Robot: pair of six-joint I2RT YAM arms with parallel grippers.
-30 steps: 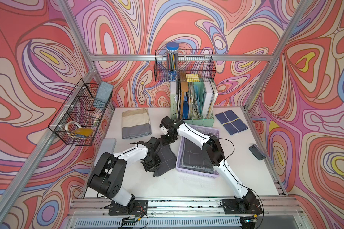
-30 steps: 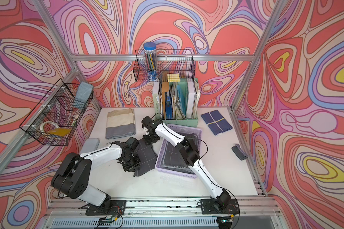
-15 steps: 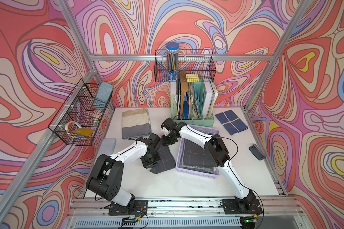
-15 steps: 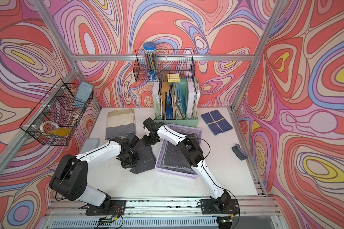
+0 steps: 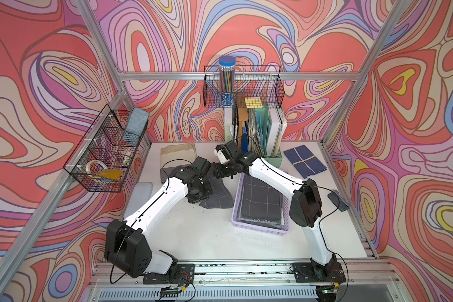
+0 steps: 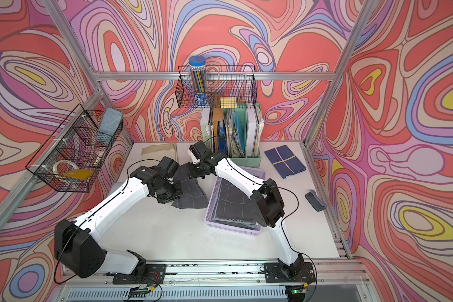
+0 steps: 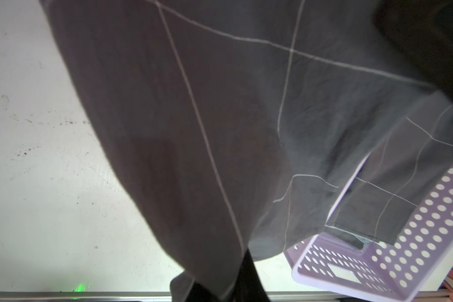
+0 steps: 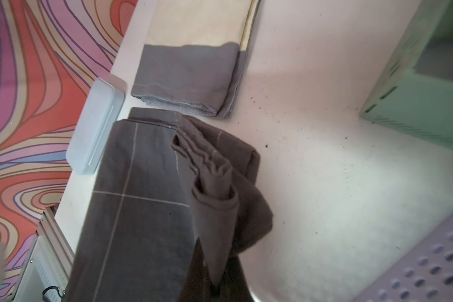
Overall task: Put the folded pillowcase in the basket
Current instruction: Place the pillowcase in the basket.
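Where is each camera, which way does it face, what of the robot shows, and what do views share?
Top views: high in front, looking down toward the back wall; both arms whole, left gripper and right gripper holding the pillowcase.
Left wrist: on the left arm, looking down the hanging pillowcase toward the basket; arm barely visible.
Right wrist: on the right arm, facing the bunched pillowcase and table; arm barely visible.
Shared: pillowcase and basket, everywhere.
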